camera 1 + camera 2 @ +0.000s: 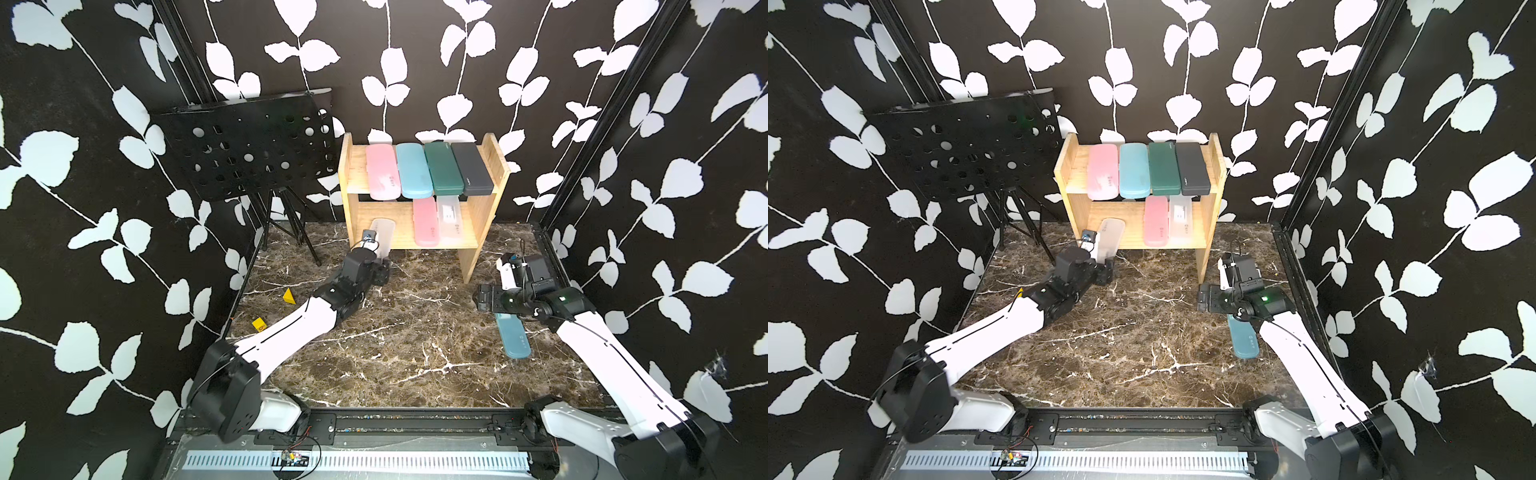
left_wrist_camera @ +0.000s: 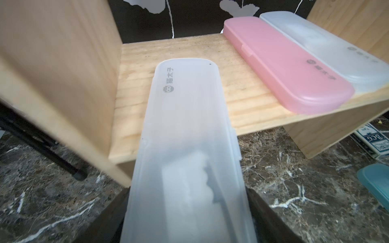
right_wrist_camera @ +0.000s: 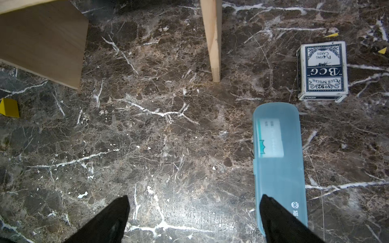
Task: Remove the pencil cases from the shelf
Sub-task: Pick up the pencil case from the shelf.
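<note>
The wooden shelf (image 1: 487, 166) stands at the back of the marble table. Its upper board carries pink (image 1: 380, 170), light blue (image 1: 412, 170), dark green (image 1: 444, 168) and dark grey (image 1: 471, 168) pencil cases. A pink case (image 2: 288, 69) and a frosted clear case (image 2: 328, 52) lie on the lower board. My left gripper (image 2: 187, 221) is shut on another frosted clear case (image 2: 189, 130), whose far end lies over the lower board's left part. My right gripper (image 3: 193, 210) hangs open above the table. Beside it, a light blue case (image 3: 277, 160) lies flat on the table.
A black perforated music stand (image 1: 249, 145) on a tripod stands left of the shelf. A playing-card box (image 3: 322, 71) lies near the shelf's right leg (image 3: 212, 42). Two small yellow blocks (image 1: 289, 296) (image 1: 258, 323) sit by the left arm.
</note>
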`<state>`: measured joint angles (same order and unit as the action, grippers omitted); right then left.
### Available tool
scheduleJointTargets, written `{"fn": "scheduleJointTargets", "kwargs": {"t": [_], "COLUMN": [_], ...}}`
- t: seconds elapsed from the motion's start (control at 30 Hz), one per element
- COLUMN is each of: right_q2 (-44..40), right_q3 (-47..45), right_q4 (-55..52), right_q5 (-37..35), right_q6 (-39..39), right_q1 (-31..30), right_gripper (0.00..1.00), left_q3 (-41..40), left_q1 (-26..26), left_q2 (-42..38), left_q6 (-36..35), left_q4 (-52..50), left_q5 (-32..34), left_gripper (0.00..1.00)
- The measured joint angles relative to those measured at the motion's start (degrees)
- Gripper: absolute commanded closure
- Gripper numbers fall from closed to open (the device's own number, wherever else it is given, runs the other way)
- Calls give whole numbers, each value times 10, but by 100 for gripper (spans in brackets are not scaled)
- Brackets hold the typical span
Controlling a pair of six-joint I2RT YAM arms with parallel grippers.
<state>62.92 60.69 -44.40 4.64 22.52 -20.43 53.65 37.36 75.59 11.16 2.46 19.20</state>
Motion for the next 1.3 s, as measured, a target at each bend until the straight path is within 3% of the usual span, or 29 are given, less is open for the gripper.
{"fn": "scheduleJointTargets", "kwargs": {"t": [0.27,0.47,0.63,0.83,1.07,1.2,1.3], "right_q2": [-26,-40,22,149,231,245,256], "right_q3": [19,19,30,85,191,217,224], "right_q4": [16,131,241,331,356,377,380], "right_q5": [-19,31,70,85,91,95,96], "right_q6": [27,99,153,187,192,194,196], "right_q1": [-100,-176,-219,-263,-299,-311,-314], "right_gripper": [1,1,1,1,0,5,17], "left_q3": [-116,-200,-215,-218,-219,-220,-223], "left_q1": [69,106,115,117,117,119,119], "left_q2": [-147,-273,-344,-387,-407,-412,-419], "left_q6": [-30,-40,-42,-42,-40,-40,-41], "left_q4": [17,38,37,31,9,3,0], "left_q5": [21,21,12,4,6,1,1], "left_gripper": [43,44,44,44,43,42,41]}}
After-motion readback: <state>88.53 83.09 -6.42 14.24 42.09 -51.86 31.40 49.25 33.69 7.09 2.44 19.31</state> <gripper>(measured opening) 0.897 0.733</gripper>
